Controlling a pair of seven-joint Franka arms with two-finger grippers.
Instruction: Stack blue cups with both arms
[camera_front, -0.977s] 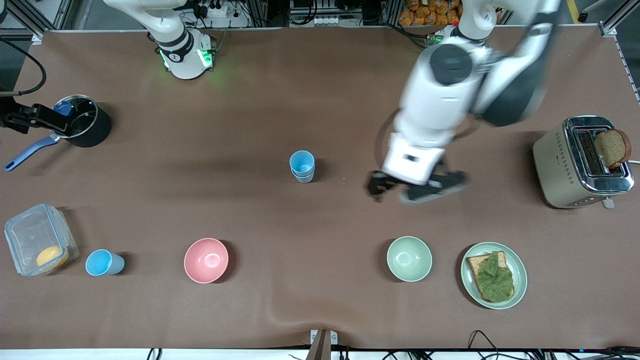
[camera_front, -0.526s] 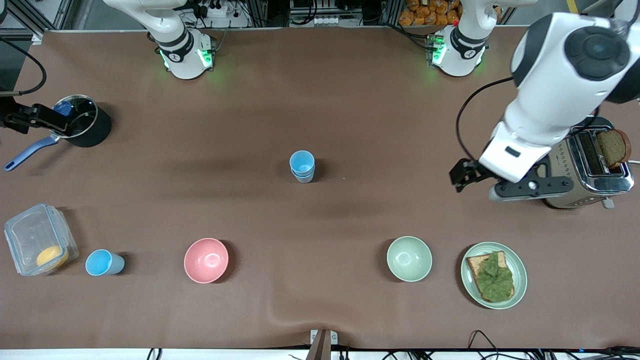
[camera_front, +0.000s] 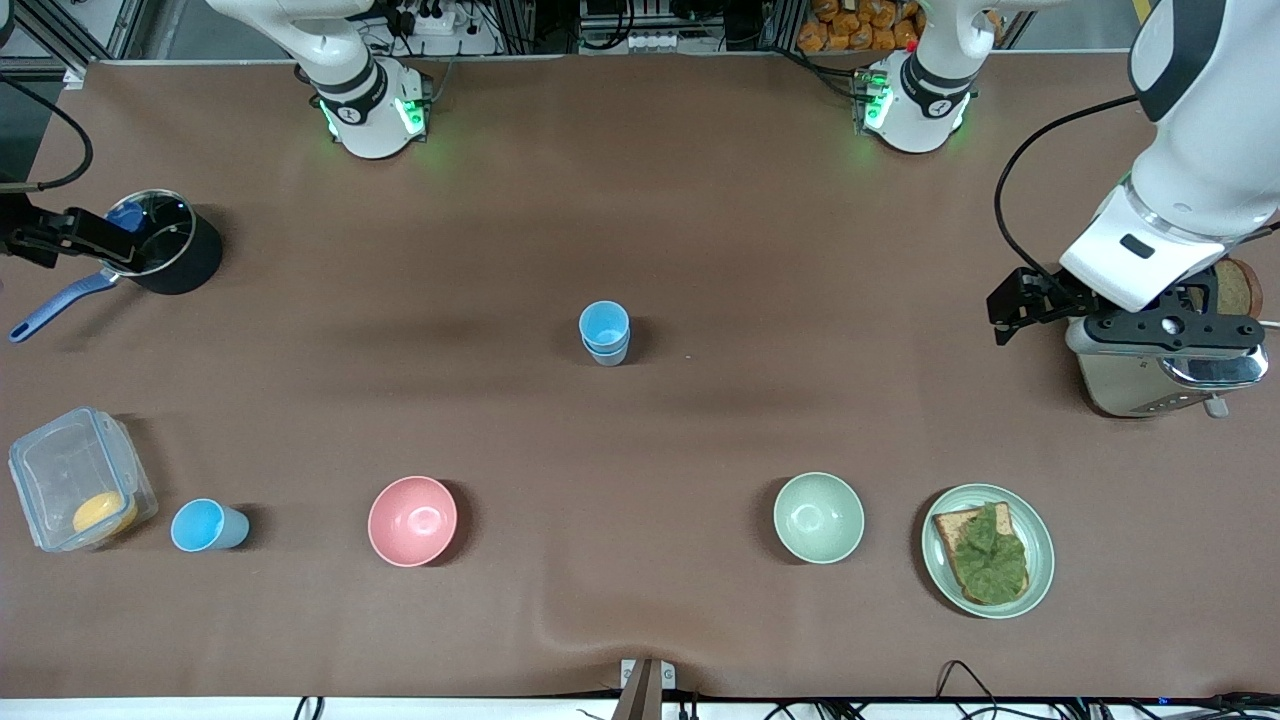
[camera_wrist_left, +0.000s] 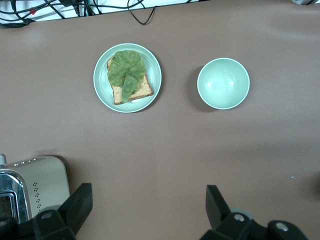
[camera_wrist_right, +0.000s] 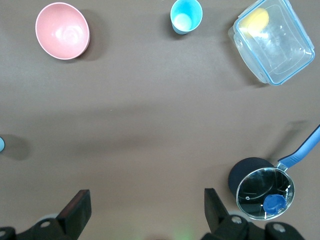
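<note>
Two blue cups stand stacked (camera_front: 604, 332) at the middle of the table; their edge shows in the right wrist view (camera_wrist_right: 1, 145). A third blue cup (camera_front: 205, 526) stands alone near the front camera at the right arm's end, beside a clear container; it also shows in the right wrist view (camera_wrist_right: 186, 16). My left gripper (camera_front: 1160, 335) hangs over the toaster, open and empty in the left wrist view (camera_wrist_left: 148, 200). My right gripper (camera_wrist_right: 145, 207) is open and empty, high over the table near the black pot, at the left edge of the front view.
A pink bowl (camera_front: 412, 520), a pale green bowl (camera_front: 818, 517) and a plate with toast and lettuce (camera_front: 987, 550) line the near side. A toaster (camera_front: 1130, 385) holds bread. A clear container (camera_front: 75, 480) and a black pot (camera_front: 165, 250) sit at the right arm's end.
The left arm has swung from the middle of the table toward its own end and now hangs over the toaster. The cups have not moved.
</note>
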